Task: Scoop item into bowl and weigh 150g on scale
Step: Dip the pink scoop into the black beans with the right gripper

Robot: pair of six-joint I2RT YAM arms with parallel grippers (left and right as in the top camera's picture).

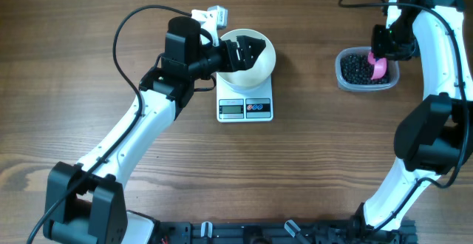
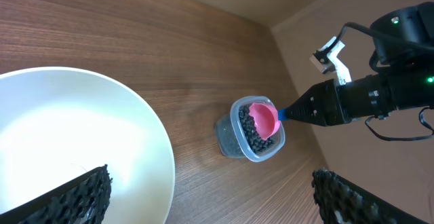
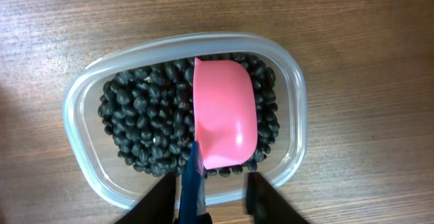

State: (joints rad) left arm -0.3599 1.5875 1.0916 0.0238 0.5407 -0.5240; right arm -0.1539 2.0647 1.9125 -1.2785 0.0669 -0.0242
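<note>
Overhead, the bowl (image 1: 264, 65) sits on the scale (image 1: 245, 109) mid-width toward the table's (image 1: 74, 66) far edge, so whatever lands in it gets weighed. The left gripper (image 1: 255, 54) hangs wide open above the bowl. Near the far right corner the beans (image 3: 142, 122) fill the tub (image 3: 81, 108); the bowl shows none. The scoop (image 3: 224, 115) lies on them. The right gripper (image 3: 213, 197) stands narrow around its handle (image 3: 193, 180) with a gap at one side, so I cannot tell whether it grips.

Black beans (image 3: 142, 122), pink scoop (image 3: 226, 112) (blue handle (image 3: 194, 182)), white bowl (image 1: 260, 72), wood-grain table (image 1: 332, 163).
</note>
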